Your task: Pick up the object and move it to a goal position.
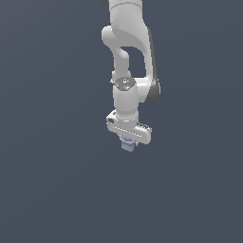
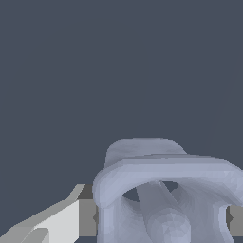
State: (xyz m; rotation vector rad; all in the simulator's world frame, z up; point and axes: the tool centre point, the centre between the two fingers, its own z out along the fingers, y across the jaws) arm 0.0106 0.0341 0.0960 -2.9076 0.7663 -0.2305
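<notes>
White jointed robot arm [image 1: 128, 61] hanging over a plain dark slate-blue ground, cup in its grip.

The white gripper [image 1: 128, 142] points downward; its jaws sit wide apart, clamped on the small pale lavender-blue cup-like piece [image 1: 127, 145] with a hollow top, which pokes out just beneath the hand. In the wrist view the cup [image 2: 166, 199] fills the space between grey finger pads [image 2: 86, 216].
</notes>
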